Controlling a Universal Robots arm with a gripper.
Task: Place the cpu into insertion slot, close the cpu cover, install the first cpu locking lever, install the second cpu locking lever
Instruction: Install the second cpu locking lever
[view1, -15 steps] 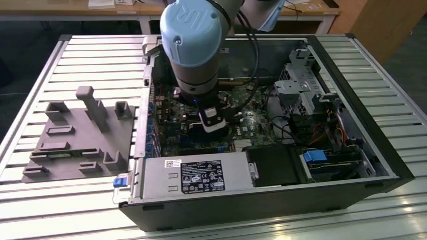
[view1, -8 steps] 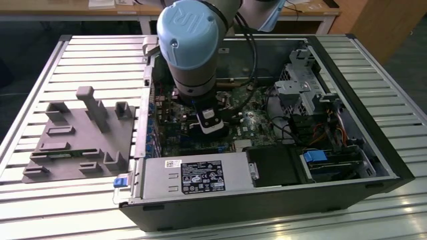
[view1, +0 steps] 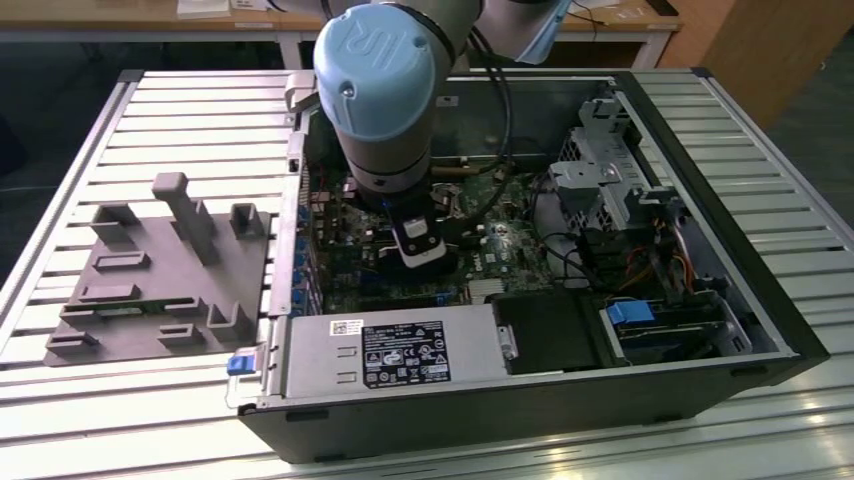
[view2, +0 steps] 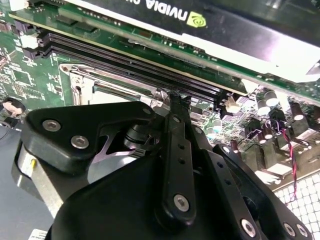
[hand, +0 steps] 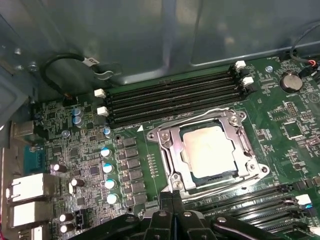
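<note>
The first wrist view looks down on the green motherboard (hand: 280, 150) inside the open computer case (view1: 721, 180). The insertion slot (hand: 170, 150) sits in the middle of this board, and the cpu (hand: 207, 150) lies flat inside it with its pale metal top facing up. The cpu cover (hand: 240, 137) is folded down around the chip, so the silver frame surrounds the square top on all sides. A thin wire lever (hand: 200, 116) runs along the far edge of the frame, on the side away from the gripper (hand: 172, 200). I cannot tell whether this lever is hooked.

Long black memory slots (hand: 170, 100) lie beyond the socket, further from the gripper, and more of them lie beside the socket close to the fingers.

The gripper's black fingers (hand: 166, 199) stand pressed together with no gap visible between them, and nothing is held between them. Their tips are just at the near edge of the socket frame; whether they touch it I cannot tell. In the second wrist view the gripper (view2: 177, 100) points at the board just beside the memory slots (view2: 130, 67), with a graphics card (view2: 215, 30) further beyond.

In the exterior view the arm (view1: 380, 90) reaches down into the case, and a grey fixture plate (view1: 154, 280) lies outside the case on the slatted table (view1: 120, 400).
</note>
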